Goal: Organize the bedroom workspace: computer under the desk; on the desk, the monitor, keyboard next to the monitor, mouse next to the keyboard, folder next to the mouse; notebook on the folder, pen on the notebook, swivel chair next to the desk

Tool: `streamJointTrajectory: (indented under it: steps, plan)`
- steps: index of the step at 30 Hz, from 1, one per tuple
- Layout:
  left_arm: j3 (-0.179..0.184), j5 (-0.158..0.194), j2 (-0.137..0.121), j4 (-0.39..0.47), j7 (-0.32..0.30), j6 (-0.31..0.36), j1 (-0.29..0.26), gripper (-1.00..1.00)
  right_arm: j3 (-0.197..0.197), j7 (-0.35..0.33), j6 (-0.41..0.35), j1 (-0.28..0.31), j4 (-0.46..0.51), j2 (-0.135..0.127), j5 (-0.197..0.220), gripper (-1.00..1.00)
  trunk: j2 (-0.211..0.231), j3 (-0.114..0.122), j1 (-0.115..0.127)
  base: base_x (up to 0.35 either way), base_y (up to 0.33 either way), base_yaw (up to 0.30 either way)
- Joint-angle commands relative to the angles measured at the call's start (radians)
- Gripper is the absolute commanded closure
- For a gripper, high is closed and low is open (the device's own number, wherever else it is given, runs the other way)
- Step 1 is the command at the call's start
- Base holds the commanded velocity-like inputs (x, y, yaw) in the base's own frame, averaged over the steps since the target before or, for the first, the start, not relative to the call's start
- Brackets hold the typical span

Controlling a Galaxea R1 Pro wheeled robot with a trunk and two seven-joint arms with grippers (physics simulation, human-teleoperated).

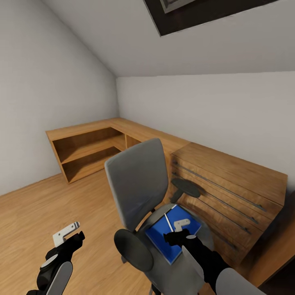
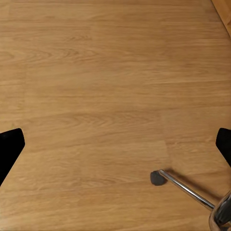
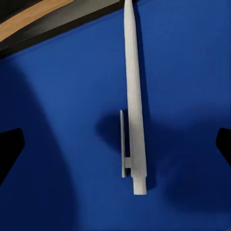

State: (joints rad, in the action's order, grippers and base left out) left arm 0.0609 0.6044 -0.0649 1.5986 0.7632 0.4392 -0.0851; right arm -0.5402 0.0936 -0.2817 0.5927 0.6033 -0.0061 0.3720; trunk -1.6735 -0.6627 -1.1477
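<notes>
Right gripper (image 1: pixel 179 234) hovers just above the swivel chair's seat with its jaws spread wide and nothing held; in the right wrist view the two dark fingertips (image 3: pixel 9 151) sit at opposite edges, with the pen between them and untouched. Left gripper (image 1: pixel 70 235) hangs over bare wooden floor (image 2: pixel 96 96), likewise open and empty, with one chair leg and caster (image 2: pixel 159 178) near it. Working from largest to smallest: the swivel chair (image 1: pixel 139 184) stands beside a light wooden drawer chest (image 1: pixel 233 184), grey backrest toward the wall; the blue folder (image 1: pixel 164 239) lies flat on its seat; the white pen (image 3: pixel 134 106) lies on top of the folder, roughly across the gripper's opening rather than along it. You appear to be at the step of clearing the chair, beginning with the pen. Your next move likely calls for lowering until the pads straddle the pen's thin barrel without pressing into the folder, then closing the fingers.
</notes>
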Motion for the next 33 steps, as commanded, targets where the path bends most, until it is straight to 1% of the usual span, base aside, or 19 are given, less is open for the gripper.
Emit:
streamJointTrajectory:
  steps: [1,4,8,18,23,33]
  plan:
    - [0.002,0.006,-0.001,0.001,0.008,0.003,-0.001,-1.00,-0.005,0.003,0.002,0.001,0.002,-0.001,0.009,-1.00,-0.001,-0.001,0.000,0.000,0.000,0.000]
    - [0.002,0.006,-0.001,0.001,0.008,0.003,-0.001,-1.00,-0.004,-0.032,0.034,0.003,0.002,-0.003,0.010,-1.00,-0.001,-0.001,0.000,0.000,0.000,0.000]
    - [0.002,0.006,0.000,0.001,0.008,0.003,-0.001,-1.00,-0.001,-0.047,0.047,0.005,0.002,-0.005,0.011,-1.00,-0.001,-0.001,0.000,0.000,0.000,0.000]
    - [0.000,0.006,-0.001,0.000,0.008,0.002,-0.001,-1.00,0.000,-0.050,0.048,0.010,-0.005,-0.005,0.012,-1.00,-0.001,-0.001,0.000,0.015,0.000,0.000]
    - [0.001,0.006,-0.001,-0.002,0.004,0.002,-0.001,-1.00,0.001,-0.051,0.050,0.045,-0.077,-0.003,0.015,-1.00,-0.001,-0.001,0.000,0.211,0.000,0.000]
    - [0.001,0.006,-0.001,-0.002,0.006,0.002,-0.001,-1.00,0.002,-0.052,0.050,0.055,-0.095,-0.002,0.016,-1.00,-0.001,-0.001,0.000,0.036,0.000,0.000]
